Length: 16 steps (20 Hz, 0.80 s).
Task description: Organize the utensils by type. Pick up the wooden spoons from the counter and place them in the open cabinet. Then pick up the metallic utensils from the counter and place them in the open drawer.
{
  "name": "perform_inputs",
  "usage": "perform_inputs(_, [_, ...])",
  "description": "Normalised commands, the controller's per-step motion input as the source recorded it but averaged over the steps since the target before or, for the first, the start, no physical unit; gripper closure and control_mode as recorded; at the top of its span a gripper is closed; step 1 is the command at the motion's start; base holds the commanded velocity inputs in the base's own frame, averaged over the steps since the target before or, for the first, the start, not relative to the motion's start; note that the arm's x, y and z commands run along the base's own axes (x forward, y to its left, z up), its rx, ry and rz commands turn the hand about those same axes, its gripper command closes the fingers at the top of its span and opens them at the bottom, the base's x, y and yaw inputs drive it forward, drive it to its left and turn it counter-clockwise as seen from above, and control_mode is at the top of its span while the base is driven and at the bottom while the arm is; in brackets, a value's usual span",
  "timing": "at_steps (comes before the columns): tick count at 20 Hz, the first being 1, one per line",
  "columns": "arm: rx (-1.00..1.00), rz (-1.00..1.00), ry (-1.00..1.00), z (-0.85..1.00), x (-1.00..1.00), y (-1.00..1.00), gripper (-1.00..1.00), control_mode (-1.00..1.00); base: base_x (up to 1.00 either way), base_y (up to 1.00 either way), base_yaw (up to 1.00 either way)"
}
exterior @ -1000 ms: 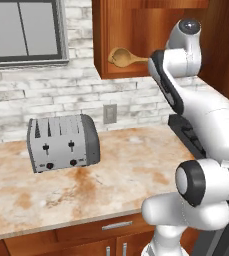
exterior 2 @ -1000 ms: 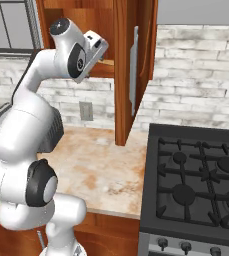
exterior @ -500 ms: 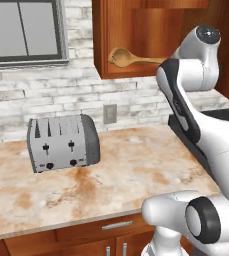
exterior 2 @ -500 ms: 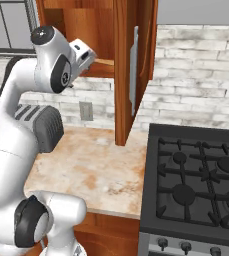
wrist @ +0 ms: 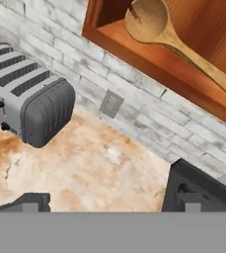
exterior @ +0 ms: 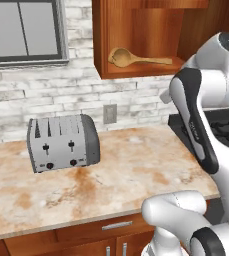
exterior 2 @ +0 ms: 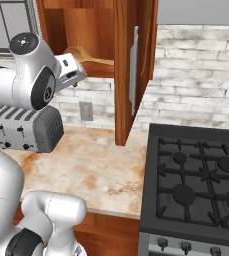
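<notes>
One toaster [exterior: 62, 142] on counter [exterior: 136, 170]; wooden spoon [exterior: 136, 58] in cabinet [exterior: 136, 30].

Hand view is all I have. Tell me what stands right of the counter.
Observer: A black gas stove with burner grates butts against the counter.
Operator: Now report the cabinet door.
Observer: The cabinet door stands swung wide open, beside the shelf where the wooden spoon lies.
Operator: Describe the wall above the toaster.
Observer: A window sits in the brick above the toaster.
</notes>
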Motion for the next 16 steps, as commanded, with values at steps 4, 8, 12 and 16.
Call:
perform_inputs(4, [0.28,-0.28,0.18,0.0,-0.75,0.02,-1.0,-1.0,0.0,0.0,0.0])
perform_inputs(8, [0.24,-0.23,0.19,0.0,-0.56,0.0,-1.0,-1.0,0.0,0.0,0.0])
perform_inputs(12, [0.08,-0.12,0.11,-0.2,-0.32,0.05,-1.0,-1.0,0.0,0.0,0.0])
perform_inputs(16, [0.01,-0.1,0.01,-0.23,-0.31,0.06,-1.0,-1.0,0.0,0.0,0.0])
